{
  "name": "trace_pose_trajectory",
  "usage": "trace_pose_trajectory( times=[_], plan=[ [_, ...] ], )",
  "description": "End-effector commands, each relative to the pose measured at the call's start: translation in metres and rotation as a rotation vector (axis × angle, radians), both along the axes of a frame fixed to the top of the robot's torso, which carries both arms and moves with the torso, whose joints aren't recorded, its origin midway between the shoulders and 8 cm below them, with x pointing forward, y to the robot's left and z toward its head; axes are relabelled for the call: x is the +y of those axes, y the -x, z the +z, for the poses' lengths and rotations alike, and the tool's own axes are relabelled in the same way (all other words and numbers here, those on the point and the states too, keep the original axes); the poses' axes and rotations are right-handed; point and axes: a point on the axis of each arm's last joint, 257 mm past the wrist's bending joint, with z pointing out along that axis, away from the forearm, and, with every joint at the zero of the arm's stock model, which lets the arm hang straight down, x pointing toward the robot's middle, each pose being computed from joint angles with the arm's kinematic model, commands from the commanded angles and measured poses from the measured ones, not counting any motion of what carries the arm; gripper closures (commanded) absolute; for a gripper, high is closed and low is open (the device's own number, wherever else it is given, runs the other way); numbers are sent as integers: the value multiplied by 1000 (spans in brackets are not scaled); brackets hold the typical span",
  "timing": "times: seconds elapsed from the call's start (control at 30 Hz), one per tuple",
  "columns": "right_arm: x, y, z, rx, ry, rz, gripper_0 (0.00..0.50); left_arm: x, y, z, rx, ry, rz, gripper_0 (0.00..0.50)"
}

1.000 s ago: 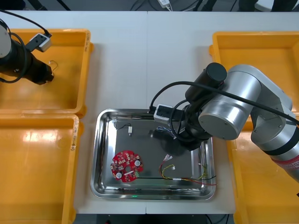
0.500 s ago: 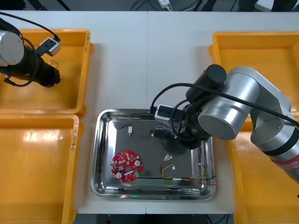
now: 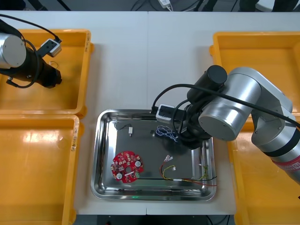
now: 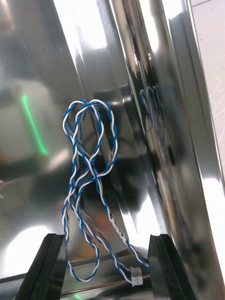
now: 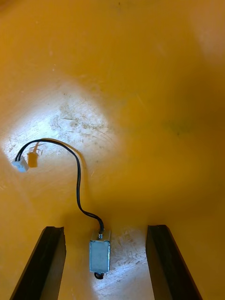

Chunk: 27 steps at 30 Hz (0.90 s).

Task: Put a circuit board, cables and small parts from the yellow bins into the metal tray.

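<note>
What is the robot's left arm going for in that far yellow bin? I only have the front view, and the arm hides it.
Observer: The left wrist view shows a small metal part on a black cable, lying on the yellow bin floor between the open fingers of the left end effector.
Operator: Is it gripped?
Observer: No, both fingers stand clear of it.
Operator: And the right arm over the tray?
Observer: In the right wrist view the right end effector is open, and the twisted blue and white cable lies loose on the metal tray, one end between the fingers.
</note>
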Motion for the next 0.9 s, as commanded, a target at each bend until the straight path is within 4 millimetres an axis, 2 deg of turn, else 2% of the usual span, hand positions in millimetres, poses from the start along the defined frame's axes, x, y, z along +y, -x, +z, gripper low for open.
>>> trace_pose_trajectory(
  times=[0.03, 0.07, 0.1, 0.33, 0.5, 0.53, 0.7, 0.8, 0.9],
  plan=[
    [7, 5, 5, -4, -2, 46, 0, -15, -10, 14, -28, 7, -26, 194],
    [5, 6, 8, 1, -6, 43, 0, -14, -9, 12, -25, 8, -24, 382],
    [4, 7, 12, 5, -11, 41, 0, -14, -9, 12, -25, 11, -22, 500],
    [-7, 12, 41, 46, -41, 25, 0, -15, -8, 10, -20, 23, -17, 500],
    [-22, 15, 72, 41, -49, -5, 0, -11, -6, 10, -14, 20, -10, 500],
    [-23, 14, 76, 34, -54, -10, 0, -10, -6, 11, -15, 20, -8, 500],
    [-28, -3, 121, -63, -143, -81, 0, 5, 6, 15, 27, -5, 8, 500],
    [-33, -7, 137, -68, -202, -134, 0, 7, 13, 23, 42, -15, 9, 500],
    [-47, -12, 151, -70, -249, -197, 0, 11, 20, 33, 58, -20, 21, 500]
  ],
)
